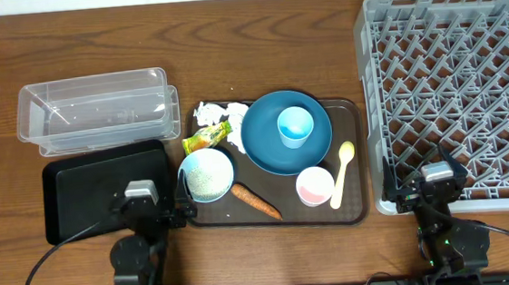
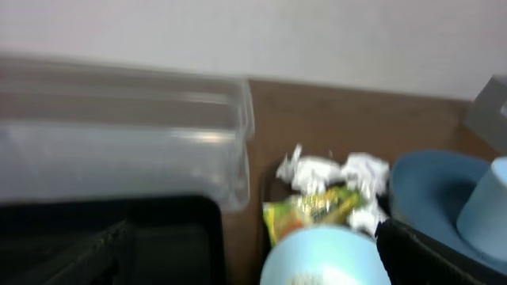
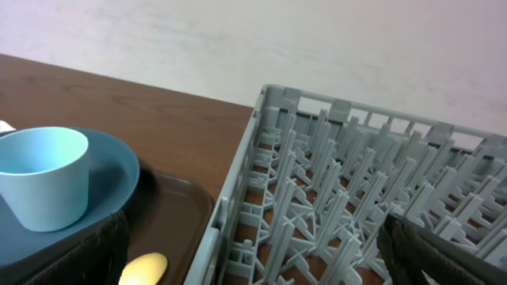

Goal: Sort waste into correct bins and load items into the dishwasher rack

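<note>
Large square grey plastic dishwasher rack [image 1: 455, 90] is sitting right of the brown serving tray [image 1: 358, 209], its right edge cropped overhead (pegs showing side-on from the right wrist); left gripper [image 1: 150, 205] and right gripper [image 1: 432, 183] are standing spread

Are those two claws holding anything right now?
Nothing is held. The left claw and the right claw both stand open and empty.

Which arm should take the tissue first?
Left. The left gripper, open, sits beside the brown tray, nearer the tissue; the right gripper is at the rack, across that tray.
</note>
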`<state>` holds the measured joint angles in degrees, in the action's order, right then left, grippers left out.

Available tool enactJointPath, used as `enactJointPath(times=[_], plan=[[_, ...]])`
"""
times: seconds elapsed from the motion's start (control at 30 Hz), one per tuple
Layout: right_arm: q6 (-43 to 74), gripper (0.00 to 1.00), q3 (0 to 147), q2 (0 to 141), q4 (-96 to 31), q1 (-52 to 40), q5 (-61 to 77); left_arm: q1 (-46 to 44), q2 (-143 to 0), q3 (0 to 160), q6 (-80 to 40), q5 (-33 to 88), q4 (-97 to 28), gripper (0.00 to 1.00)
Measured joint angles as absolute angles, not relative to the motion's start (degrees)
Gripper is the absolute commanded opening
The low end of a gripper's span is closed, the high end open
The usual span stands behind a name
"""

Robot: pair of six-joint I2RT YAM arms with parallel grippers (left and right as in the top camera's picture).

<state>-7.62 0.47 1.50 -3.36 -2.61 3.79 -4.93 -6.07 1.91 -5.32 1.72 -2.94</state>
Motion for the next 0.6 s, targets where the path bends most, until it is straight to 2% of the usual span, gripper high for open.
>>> enactJointPath(times=[0.13,0.3,0.6], plan=[[-6.4,0.99,2.3,4.2,-3.5,-2.6,3.0,-4.9,-13.6,4.3,-6.7,1.5,-5.7,0.98],[-5.6,0.99,9.1,11.4,-3.4,-2.6,2.3,-4.9,-26.6,14.6,-7.6,1.4,-8.7,0.98],[-5.0,0.99,25.7,34.5,-5.8,-2.6,2.1,-4.9,-49.1,36.4,-7.7,1.5,-20.0,0.98]])
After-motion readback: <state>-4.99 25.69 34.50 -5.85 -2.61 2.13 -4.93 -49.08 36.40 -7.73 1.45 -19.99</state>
